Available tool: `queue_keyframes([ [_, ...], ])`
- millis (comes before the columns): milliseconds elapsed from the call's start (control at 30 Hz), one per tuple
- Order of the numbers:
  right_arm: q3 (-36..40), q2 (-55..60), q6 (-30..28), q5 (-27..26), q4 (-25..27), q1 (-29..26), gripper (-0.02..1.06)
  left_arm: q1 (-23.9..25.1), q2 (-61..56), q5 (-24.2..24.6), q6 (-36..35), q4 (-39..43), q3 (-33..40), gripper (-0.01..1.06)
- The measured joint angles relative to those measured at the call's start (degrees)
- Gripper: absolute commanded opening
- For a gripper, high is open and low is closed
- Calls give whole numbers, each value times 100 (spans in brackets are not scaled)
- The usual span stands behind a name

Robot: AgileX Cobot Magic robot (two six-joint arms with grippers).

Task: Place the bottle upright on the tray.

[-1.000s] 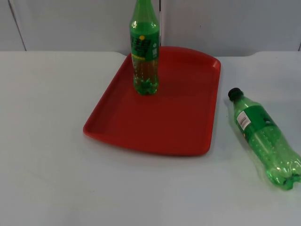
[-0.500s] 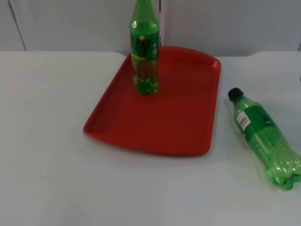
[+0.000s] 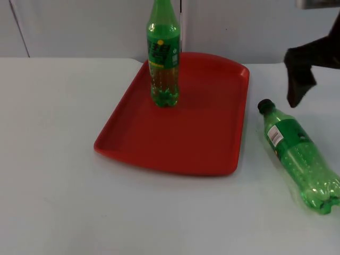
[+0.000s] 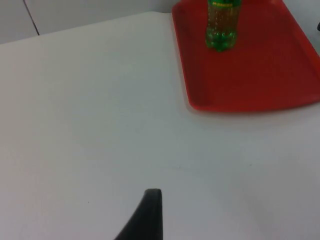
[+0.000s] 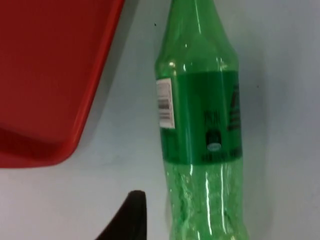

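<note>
Red tray on the white surface, taken as the landmark. A green bottle lies on its side on the surface just beside the tray's right edge, apart from it, its black cap toward the wall and its ribbed base nearest the camera. It is translucent green plastic with a green label and a small white barcode patch; in the right wrist view its cap and base are cut off by the picture edges. A second bottle, also green, stands upright on the tray's far part; its cap is cut off by the picture's upper edge. The right pincer hangs above the surface beyond the lying bottle's cap, to the right of the tray; it appears as a dark shape, and whether it is released or clenched cannot be told. One tip of the left pincer stands over bare surface left of the tray; its state likewise cannot be told.
</note>
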Motion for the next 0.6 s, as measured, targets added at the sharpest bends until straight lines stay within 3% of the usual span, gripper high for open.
queue_keyframes([
  [300,-1173,1304,19,125,0,0,105,0,0,0,0,0,0,93],
  [600,-1273,1871,19,19,11,-92,105,0,0,0,0,0,0,93],
])
